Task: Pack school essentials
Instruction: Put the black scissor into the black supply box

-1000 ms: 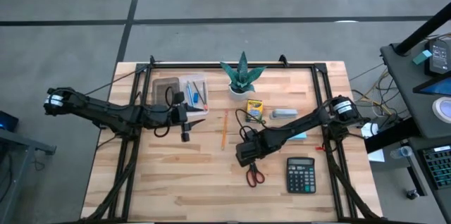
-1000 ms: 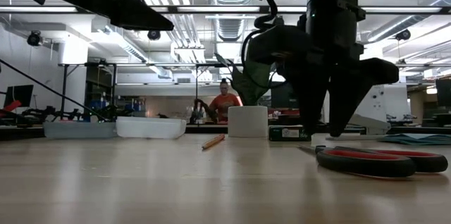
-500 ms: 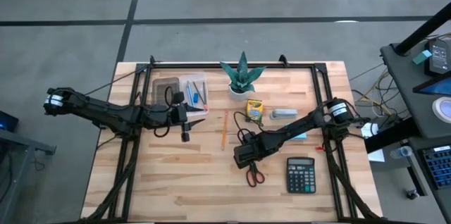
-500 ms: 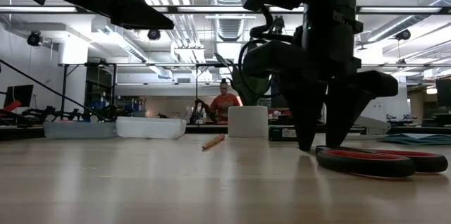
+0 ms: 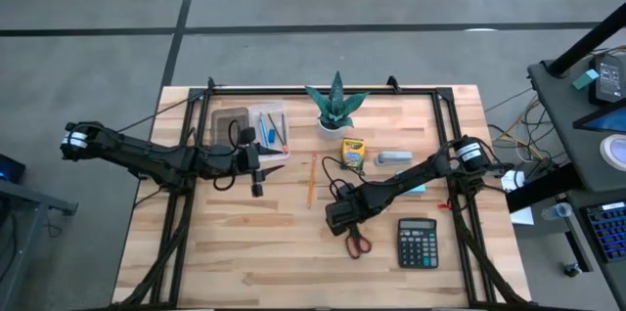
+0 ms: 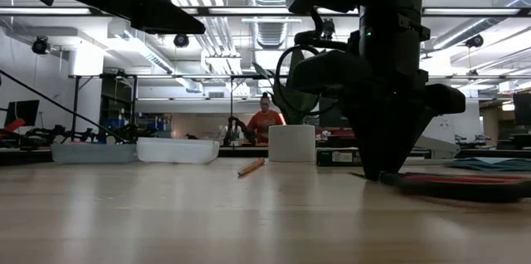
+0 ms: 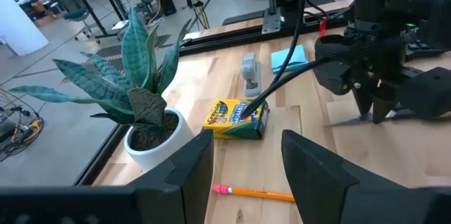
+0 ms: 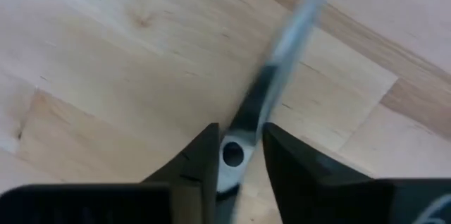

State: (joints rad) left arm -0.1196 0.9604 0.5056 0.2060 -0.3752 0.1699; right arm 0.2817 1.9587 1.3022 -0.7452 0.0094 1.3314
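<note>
So the right gripper (image 8: 238, 155) is down on the red-handled metal scissors (image 5: 356, 244), fingers pinched against the blades at the pivot screw.

Landmark is the green spiky plant in a white pot (image 5: 336, 106): the scissors lie on the light wooden table (image 5: 245, 252) well in front of it, with the yellow-green crayon box (image 5: 352, 151) just in front of the pot. The left gripper (image 7: 246, 171) hangs off to the plant's side above the table, fingers spread and holding nothing.
</note>
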